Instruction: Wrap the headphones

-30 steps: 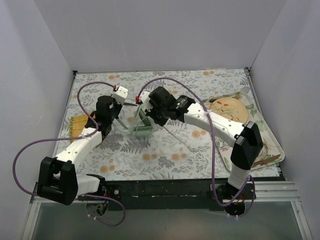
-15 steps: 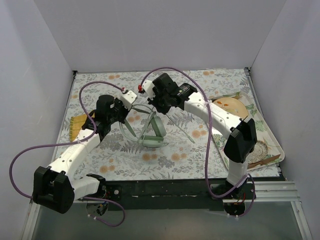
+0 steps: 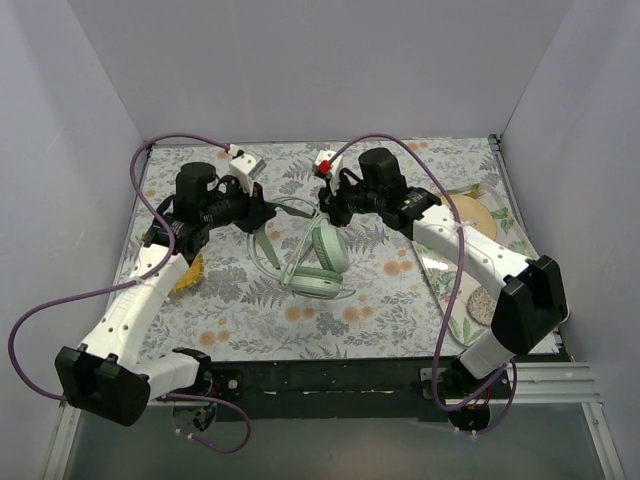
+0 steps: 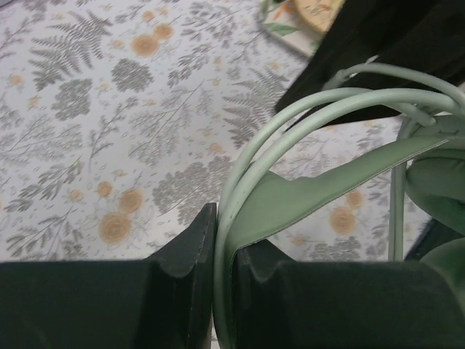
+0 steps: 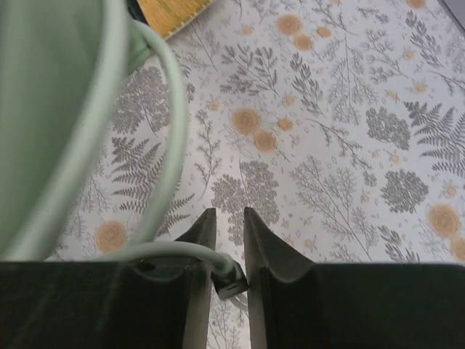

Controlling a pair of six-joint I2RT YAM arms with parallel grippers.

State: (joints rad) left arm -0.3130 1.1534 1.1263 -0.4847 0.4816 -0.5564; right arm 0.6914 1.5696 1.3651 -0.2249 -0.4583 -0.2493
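The mint-green headphones hang between my two grippers above the flowered table, cups low, with cable loops over the headband. My left gripper is shut on the headband's edge together with cable strands; in the left wrist view the gripper pinches the pale green band, and the cable loops arc away from it. My right gripper is opening around the cable near its dark plug; in the right wrist view the gripper has a cup or band at upper left.
A patterned tray with a plate lies at the right, under the right arm. A yellow-brown flat object lies at the left beneath the left arm and also shows in the right wrist view. Grey walls close three sides.
The right gripper has moved towards the back, and the left has gone right, towards the middle. The headphones have turned between them, and the cups now hang higher and nearer the middle.
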